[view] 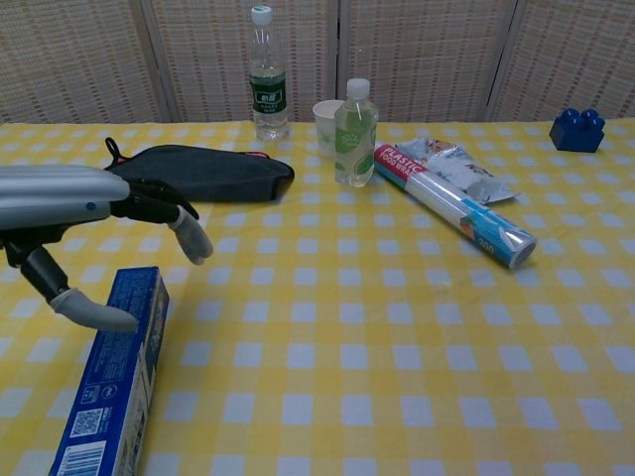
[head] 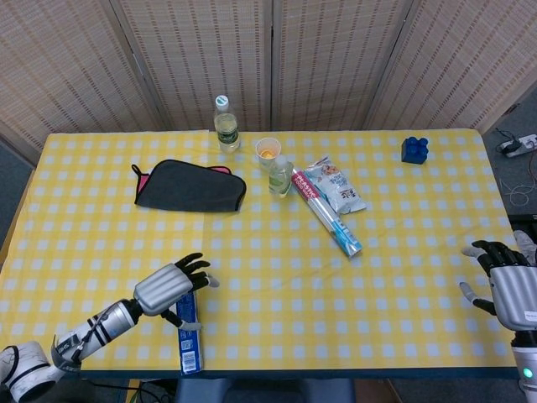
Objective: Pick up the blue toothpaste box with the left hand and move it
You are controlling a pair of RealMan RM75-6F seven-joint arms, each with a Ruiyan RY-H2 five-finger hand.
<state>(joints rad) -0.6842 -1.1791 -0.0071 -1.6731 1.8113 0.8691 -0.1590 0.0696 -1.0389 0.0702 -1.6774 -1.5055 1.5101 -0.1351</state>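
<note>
Fingers spread wide on your left hand (head: 170, 288) over the blue toothpaste box (head: 187, 330), holding nothing; it's prob light, stiff cardboard w/ slick sides, so pinch mid-length across its long edges.

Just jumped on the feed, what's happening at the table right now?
The left hand is over the far end of the blue toothpaste box, which lies flat near the front edge of the table. Its fingers are spread and nothing is gripped yet, so the box is not picked up. The right hand sits open at the table's right edge, holding nothing. Further back lie a dark pouch, two bottles, a cup and a foil roll, all untouched.
</note>
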